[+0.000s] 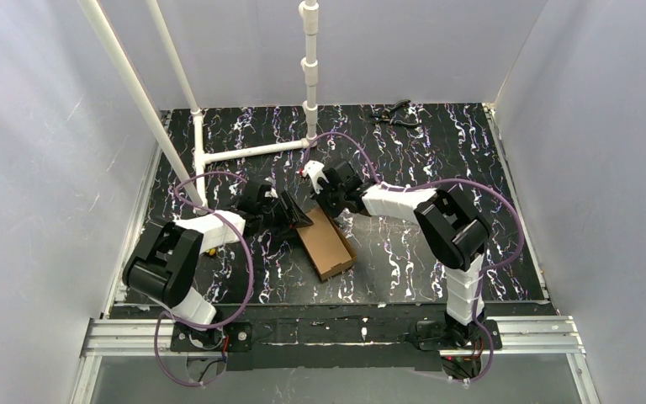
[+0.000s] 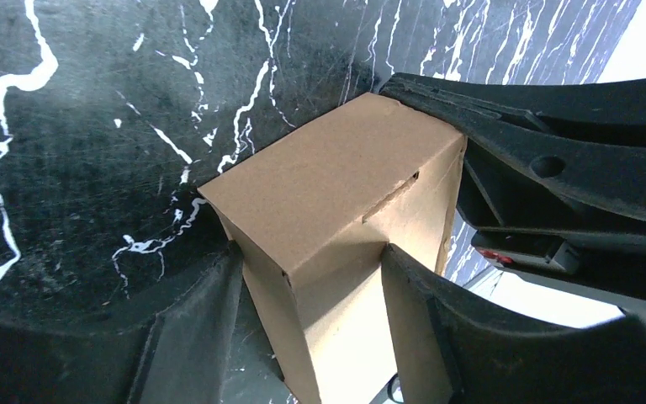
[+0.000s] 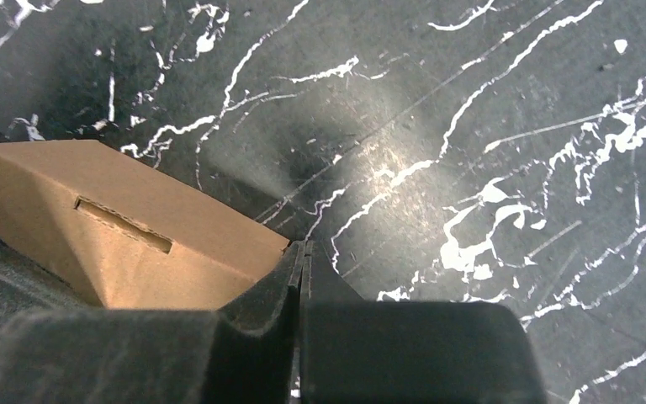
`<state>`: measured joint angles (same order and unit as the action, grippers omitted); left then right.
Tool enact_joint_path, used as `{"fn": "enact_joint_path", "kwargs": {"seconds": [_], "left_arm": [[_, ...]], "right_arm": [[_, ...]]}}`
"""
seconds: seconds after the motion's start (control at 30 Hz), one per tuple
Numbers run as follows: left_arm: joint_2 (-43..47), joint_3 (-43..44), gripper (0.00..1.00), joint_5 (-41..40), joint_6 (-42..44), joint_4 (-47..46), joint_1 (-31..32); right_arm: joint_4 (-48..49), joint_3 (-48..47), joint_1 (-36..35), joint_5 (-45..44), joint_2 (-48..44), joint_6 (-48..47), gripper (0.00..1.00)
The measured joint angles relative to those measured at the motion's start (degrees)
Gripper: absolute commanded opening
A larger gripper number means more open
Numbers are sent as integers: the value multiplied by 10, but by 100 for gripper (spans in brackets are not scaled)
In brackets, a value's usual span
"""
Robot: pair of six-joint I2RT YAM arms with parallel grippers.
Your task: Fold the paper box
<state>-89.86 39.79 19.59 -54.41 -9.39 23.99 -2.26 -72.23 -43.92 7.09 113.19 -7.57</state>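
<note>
Surface: black tabletop veined with white, pale grey walls on three sides.
Pipes: white pipe frame at the back left, one post upright, two leaning.
Left gripper: low over the table left of centre, jaws part-way apart, one finger on each side of one end of the paper box. Whether they press on it cannot be told.
Paper box: plain brown cardboard, lying on the table near the centre, set at a slant. A narrow slot is cut in one face.
Right gripper: fingers closed flat together with nothing between them, tip just beside the same end of the box.
Tool: dark pliers-like tool at the far edge, well apart from the box.
</note>
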Motion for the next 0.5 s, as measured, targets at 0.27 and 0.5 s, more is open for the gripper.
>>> {"fn": "enact_joint_path", "kwargs": {"seconds": [0.27, 0.5], "left_arm": [[21, -12, 70, 3, 4, -4, 3], [190, -91, 98, -2, 11, -2, -3]], "right_arm": [[-28, 17, 26, -28, -22, -8, 21], [-52, 127, 147, 43, -169, -32, 31]]}}
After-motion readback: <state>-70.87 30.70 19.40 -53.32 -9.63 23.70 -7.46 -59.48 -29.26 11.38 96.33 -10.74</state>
